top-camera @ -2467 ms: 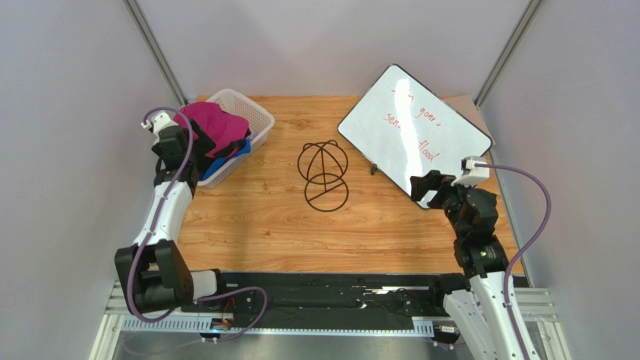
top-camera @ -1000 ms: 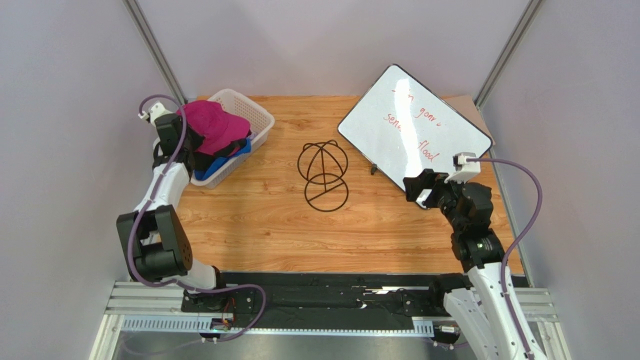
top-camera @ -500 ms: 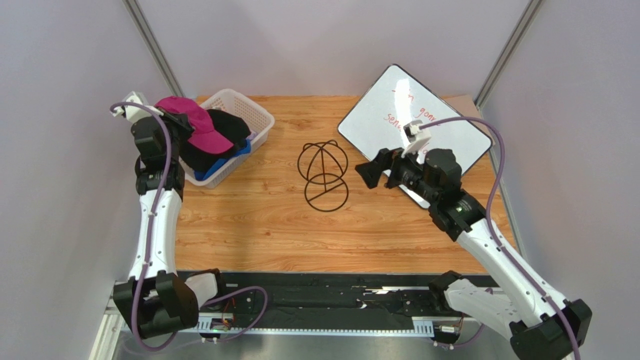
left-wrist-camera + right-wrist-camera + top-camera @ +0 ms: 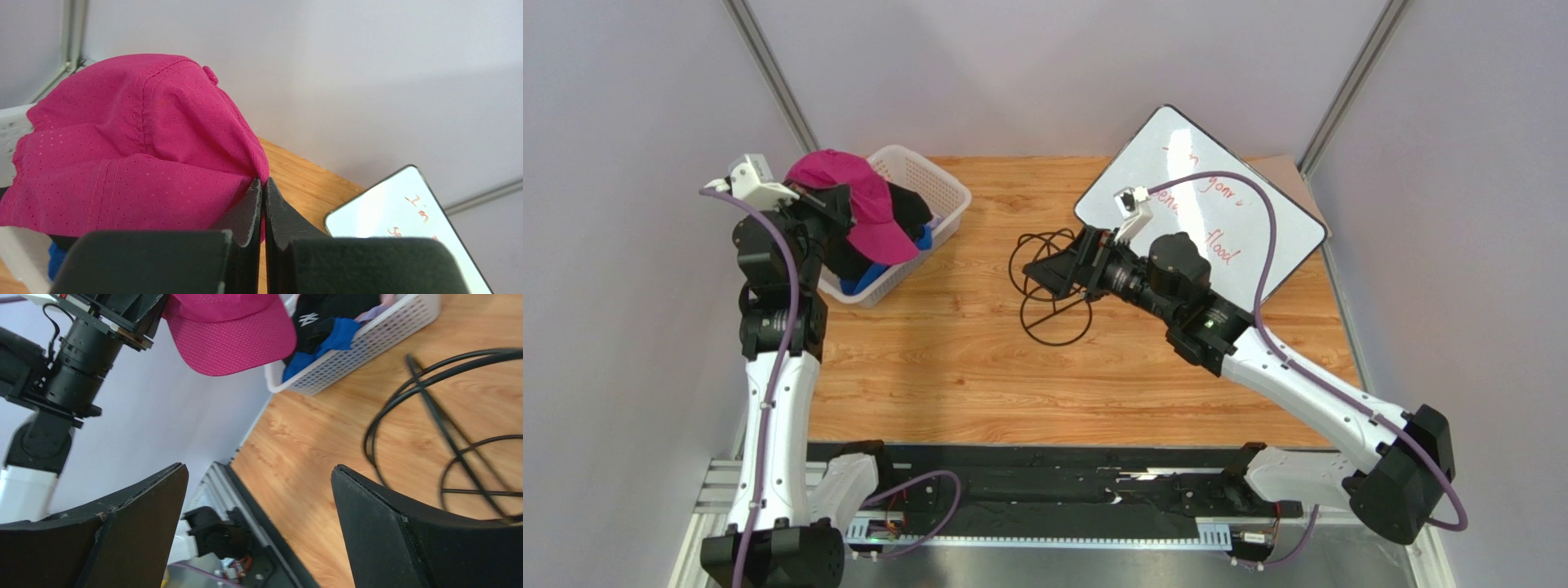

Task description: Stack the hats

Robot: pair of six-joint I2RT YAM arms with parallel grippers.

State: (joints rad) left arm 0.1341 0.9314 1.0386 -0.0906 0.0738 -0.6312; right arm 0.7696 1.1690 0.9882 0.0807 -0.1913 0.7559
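— What sort of place is shown?
— A robot test cell in a lab. A left arm and a right arm are bolted to a rail at the edge of a wooden tabletop.
— What else points to it?
— The bench is closed in by plain grey panels held in metal posts, and a whiteboard with red handwriting is propped at the back.

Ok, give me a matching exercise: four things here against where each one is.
Things:
1. magenta cap
2. black cap
3. wire stand
4. whiteboard

Places:
A. in the basket
B. far right, tilted
C. clamped in the left gripper
D. centre, by the open right gripper

Pairs: 1-C, 2-A, 3-D, 4-B
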